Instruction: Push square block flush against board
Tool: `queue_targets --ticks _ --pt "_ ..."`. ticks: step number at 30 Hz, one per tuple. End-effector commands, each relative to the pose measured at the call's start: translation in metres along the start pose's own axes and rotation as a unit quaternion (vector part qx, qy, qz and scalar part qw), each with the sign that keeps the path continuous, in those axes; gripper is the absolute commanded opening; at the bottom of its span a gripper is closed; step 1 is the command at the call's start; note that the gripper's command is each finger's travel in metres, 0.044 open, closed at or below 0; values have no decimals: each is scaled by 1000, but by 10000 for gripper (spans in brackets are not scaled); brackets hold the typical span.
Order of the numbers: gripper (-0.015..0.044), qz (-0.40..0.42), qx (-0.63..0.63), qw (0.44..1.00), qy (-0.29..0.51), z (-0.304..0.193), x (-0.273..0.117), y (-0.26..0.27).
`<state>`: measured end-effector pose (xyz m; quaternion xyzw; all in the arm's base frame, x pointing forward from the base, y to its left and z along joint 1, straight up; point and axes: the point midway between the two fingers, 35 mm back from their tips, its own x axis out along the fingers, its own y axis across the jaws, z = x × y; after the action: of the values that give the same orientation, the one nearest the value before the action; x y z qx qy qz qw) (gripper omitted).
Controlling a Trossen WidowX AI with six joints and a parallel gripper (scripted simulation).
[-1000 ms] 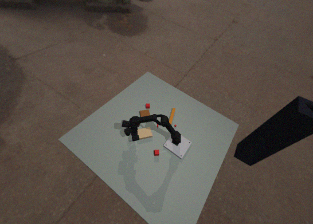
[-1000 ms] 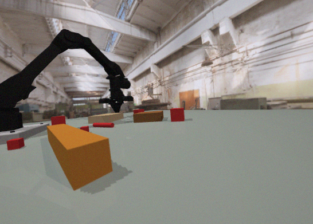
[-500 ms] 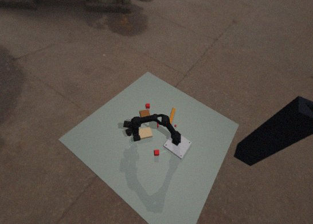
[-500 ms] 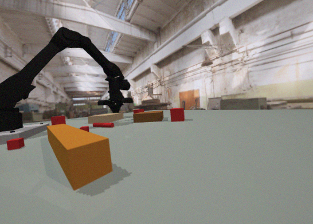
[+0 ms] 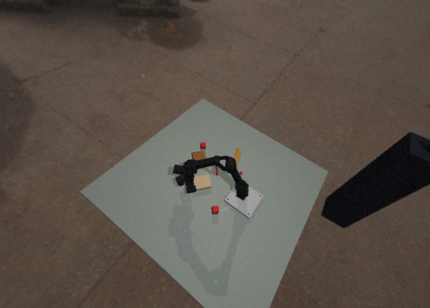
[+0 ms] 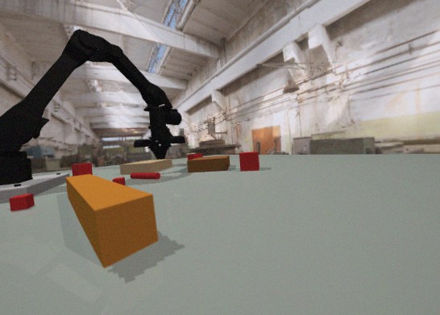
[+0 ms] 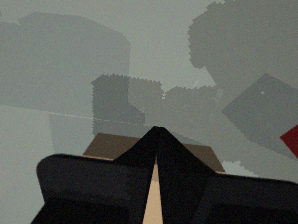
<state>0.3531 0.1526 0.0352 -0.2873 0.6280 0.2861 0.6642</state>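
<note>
A light tan flat piece (image 5: pixel 203 182) (image 6: pixel 146 167) (image 7: pixel 153 207) lies on the mat. A smaller, darker brown block (image 5: pixel 198 155) (image 6: pixel 209 163) lies apart from it, partly covered by the arm in the top view. I cannot tell for certain which is the square block and which the board. My gripper (image 6: pixel 162 157) (image 7: pixel 158 132) is shut and empty, pointing down low at the tan piece's far side in the exterior view. In the wrist view the fingers cover much of the tan piece; whether the tips touch it is unclear.
An orange bar (image 5: pixel 237 157) (image 6: pixel 113 214) lies near the arm's white base plate (image 5: pixel 248 209). Red cubes (image 5: pixel 202 145) (image 5: pixel 215 209) (image 6: pixel 249 161) and a red rod (image 5: pixel 216 170) (image 6: pixel 145 176) lie around the pieces. Part of a red object (image 7: pixel 292 140) shows at the wrist view's right edge.
</note>
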Motion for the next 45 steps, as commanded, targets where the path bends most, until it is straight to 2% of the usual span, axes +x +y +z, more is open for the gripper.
queue_targets --ticks 1,14,45 --pt "0 1 -1 1000 8 -12 3 1" --pt "0 1 -1 1000 8 -29 4 2" --pt "0 1 0 1000 7 19 3 0"
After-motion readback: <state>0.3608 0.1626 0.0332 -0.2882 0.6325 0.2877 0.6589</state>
